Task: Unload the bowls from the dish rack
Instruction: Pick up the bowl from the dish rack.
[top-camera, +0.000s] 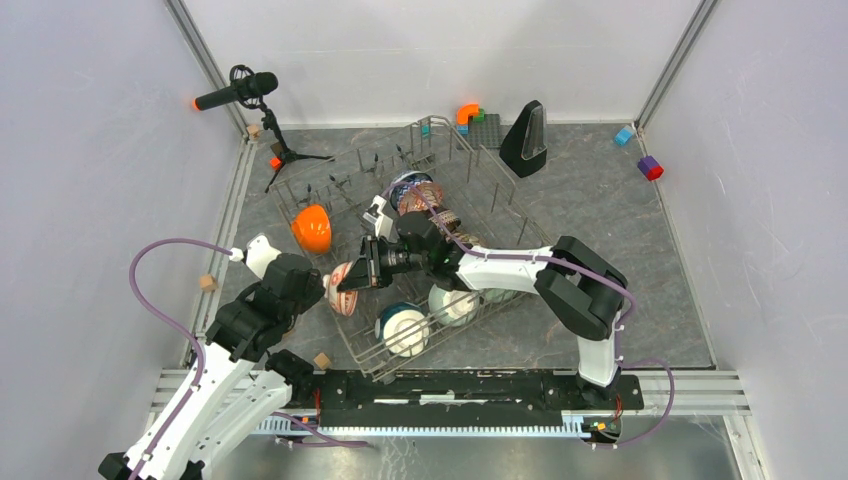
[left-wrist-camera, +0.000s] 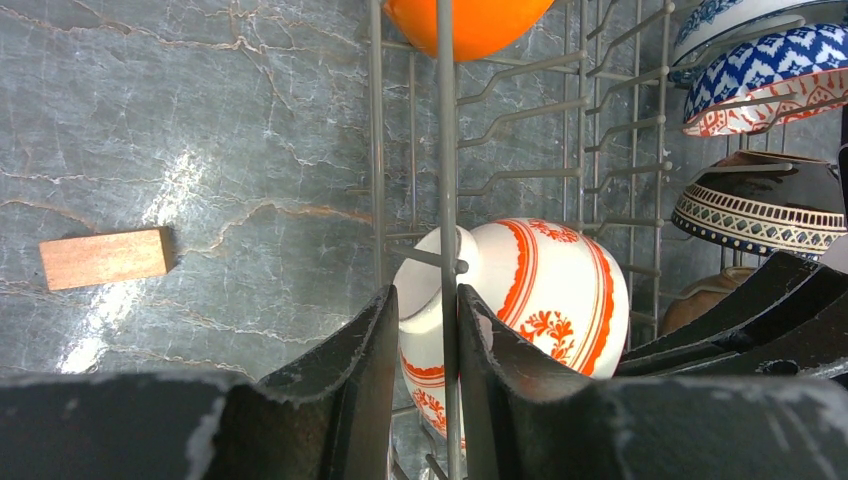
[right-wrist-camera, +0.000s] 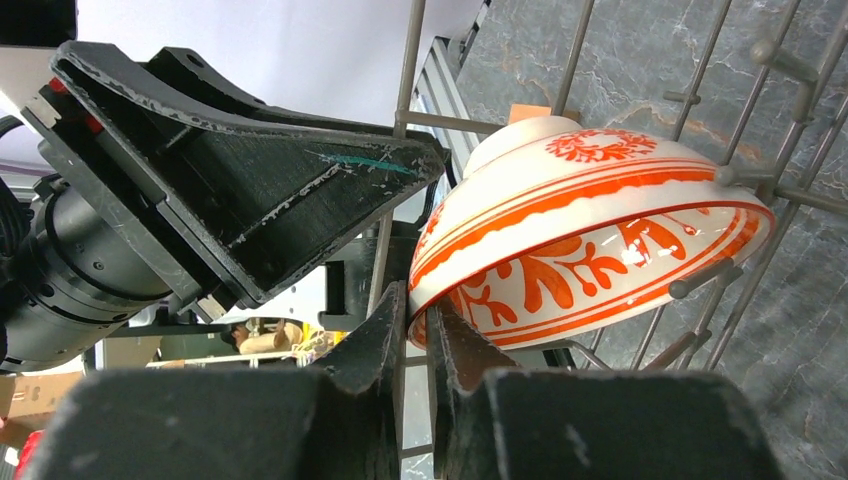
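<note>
The red-floral bowl (top-camera: 342, 288) (left-wrist-camera: 550, 290) (right-wrist-camera: 600, 230) lies on its side at the left edge of the grey wire dish rack (top-camera: 497, 190) (left-wrist-camera: 447, 150). My left gripper (top-camera: 322, 290) (left-wrist-camera: 425, 300) reaches in from outside the rack. It is shut on the bowl's white foot, with a rack wire also between its jaws. My right gripper (top-camera: 362, 272) (right-wrist-camera: 418, 300) comes from inside the rack and pinches the bowl's rim, one finger inside and one outside. Other bowls stand in the rack: an orange one (top-camera: 312, 228), blue-white ones (top-camera: 415, 190), a teal-and-white one (top-camera: 403, 328) and a mint one (top-camera: 452, 303).
A microphone on a tripod (top-camera: 240, 92) stands at the back left. A black wedge-shaped object (top-camera: 525, 140) and coloured blocks (top-camera: 650, 167) sit at the back right. Wooden blocks (top-camera: 208, 283) (left-wrist-camera: 105, 257) lie on the marble table left of the rack.
</note>
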